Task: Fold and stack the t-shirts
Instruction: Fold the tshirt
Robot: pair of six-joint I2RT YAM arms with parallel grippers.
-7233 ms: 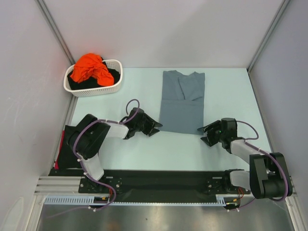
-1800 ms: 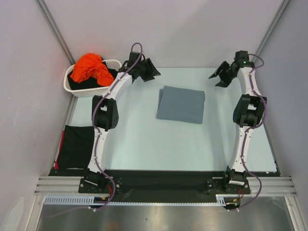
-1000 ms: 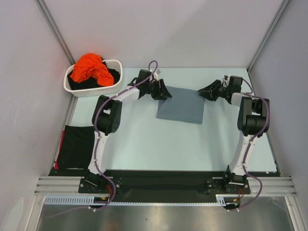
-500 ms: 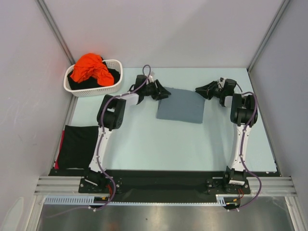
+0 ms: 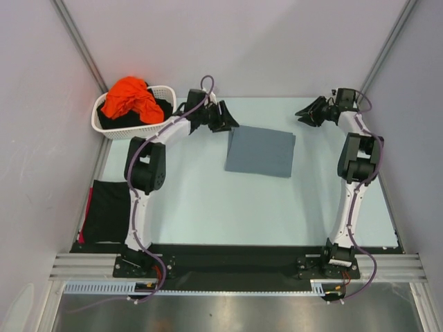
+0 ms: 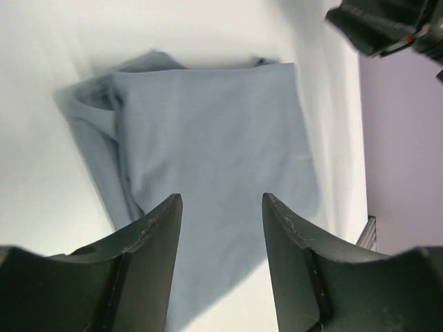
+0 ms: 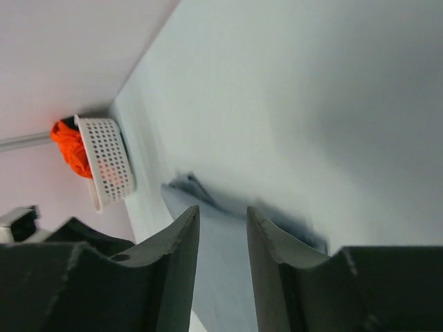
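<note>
The slate grey-blue t-shirt (image 5: 261, 151) lies folded into a rectangle at the back middle of the table. My left gripper (image 5: 225, 117) hangs just off its far left corner, open and holding nothing; in the left wrist view the t-shirt (image 6: 214, 138) lies below my left gripper (image 6: 221, 207). My right gripper (image 5: 304, 114) hovers beyond the far right corner, its jaws apart by a narrower gap and empty. In the right wrist view the shirt's edge (image 7: 221, 277) shows under my right gripper (image 7: 221, 214). An orange t-shirt (image 5: 128, 97) sits heaped on a black one (image 5: 158, 109).
The white slotted basket (image 5: 131, 130) holding the orange and black shirts stands at the back left, close to my left arm. A folded black shirt (image 5: 111, 211) lies at the table's left edge. Walls enclose the table on three sides.
Both grippers have drawn back from the grey-blue shirt's far corners, rising toward the back wall. The shirt stays folded where it was.
</note>
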